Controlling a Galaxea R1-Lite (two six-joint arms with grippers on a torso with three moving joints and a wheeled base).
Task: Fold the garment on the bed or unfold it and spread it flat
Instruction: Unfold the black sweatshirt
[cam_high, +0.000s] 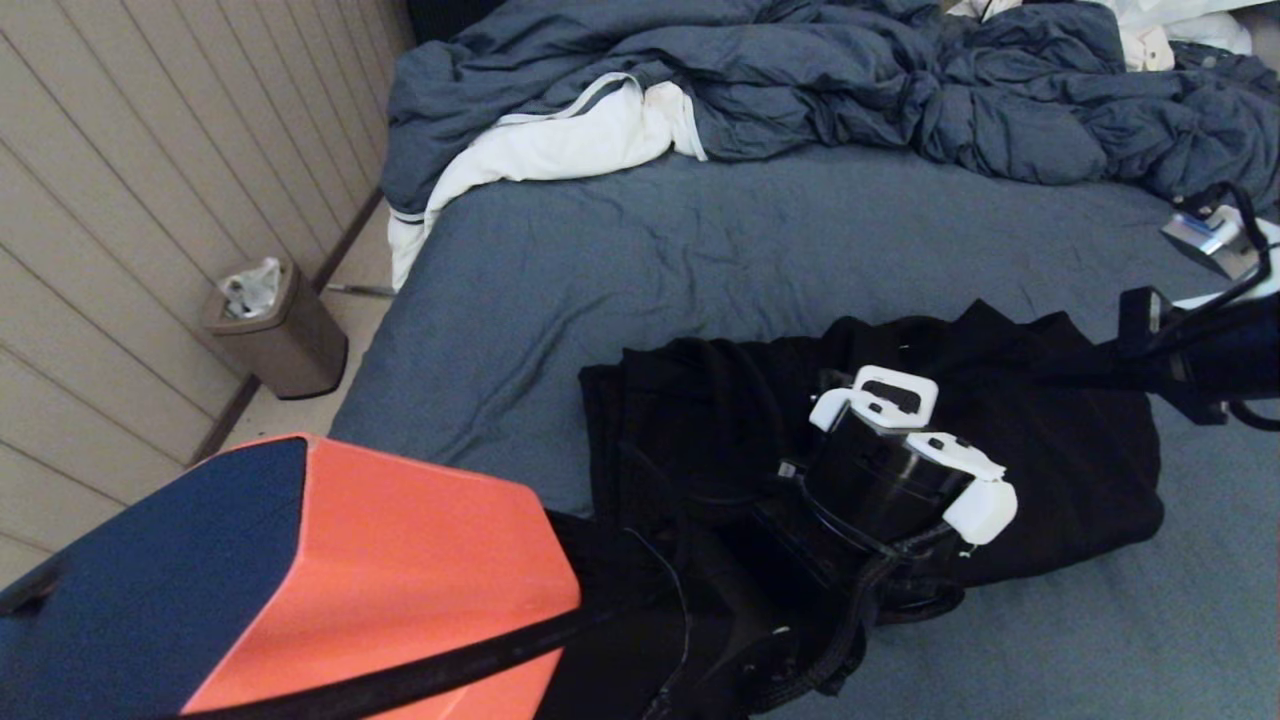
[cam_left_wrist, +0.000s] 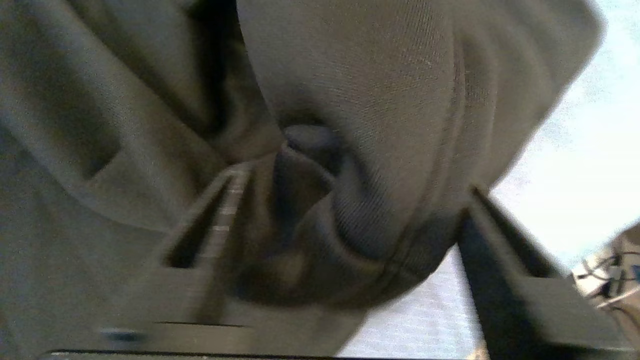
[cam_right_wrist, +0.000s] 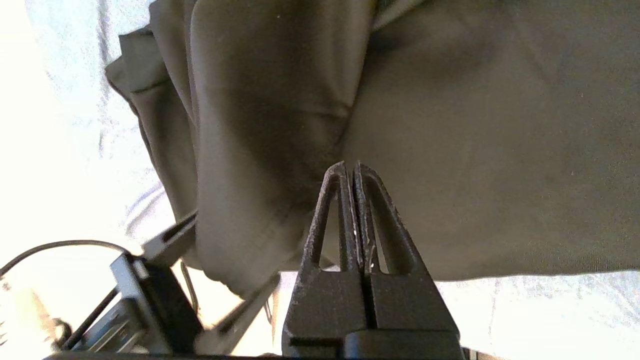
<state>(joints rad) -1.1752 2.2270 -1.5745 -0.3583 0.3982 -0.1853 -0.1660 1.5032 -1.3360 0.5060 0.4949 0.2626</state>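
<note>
Left gripper (cam_left_wrist: 345, 235) jaws spread around a bunched hoodie (cam_high: 1040, 450) fold, seen only in the wrist views; head view hides its fingers. Right gripper (cam_right_wrist: 354, 172) pinched empty, tips against hoodie lying folded on bed (cam_high: 620, 260).

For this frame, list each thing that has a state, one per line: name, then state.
garment: bunched in folds on the bed, not spread flat.
bed: sheet mostly bare, lightly wrinkled.
duvet: crumpled at the far end.
white cloth: half under the duvet, hanging over the bed's edge.
bin: upright on the floor.
left gripper: fingers apart around a garment fold.
right gripper: shut, empty, over the garment.
</note>
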